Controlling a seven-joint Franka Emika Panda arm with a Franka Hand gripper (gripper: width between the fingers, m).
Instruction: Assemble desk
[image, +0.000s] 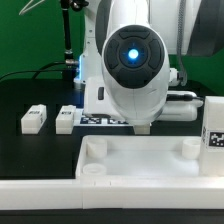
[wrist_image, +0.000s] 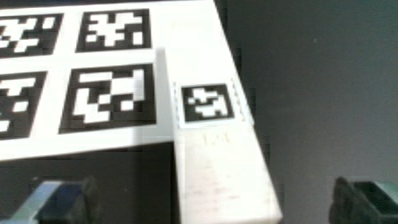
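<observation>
Black table (image: 30, 95) under a green backdrop, with the arm (image: 135, 60) standing centre and blocking much of the exterior view. Step in hand, as judged: pick-up of a leg. The wrist view shows one white square leg (wrist_image: 217, 150) lying flat with its tag facing up, along the edge of the marker board (wrist_image: 59, 75). Whether it rests on that board or just beside it cannot be settled. The gripper (wrist_image: 208, 203) is released: its fingertips (wrist_image: 50, 203) stand wide apart on either side of the leg, neither touching it, and nothing is held. The tabletop (image: 140, 165) lies rim-up at the near side of the table, apart from the arm, and no leg stands in any socket seen. Count:

- One tabletop.
- Three round sockets (image: 95, 148) in sight, the fourth corner hidden behind the tagged white piece at the right.
- One leg beneath the gripper.
- Two further legs (image: 33, 120) lying side by side on the exterior view's left.
- One tagged white piece (image: 213, 135) cut by the exterior view's right edge, probably a fourth leg but not confirmed.
- One marker board carrying four tags.

The next move would call for lowering squarely over the leg and closing on its long sides. It would then need lifting clear of the board, turning upright and carrying to a corner socket. Assembly is at an early stage.
</observation>
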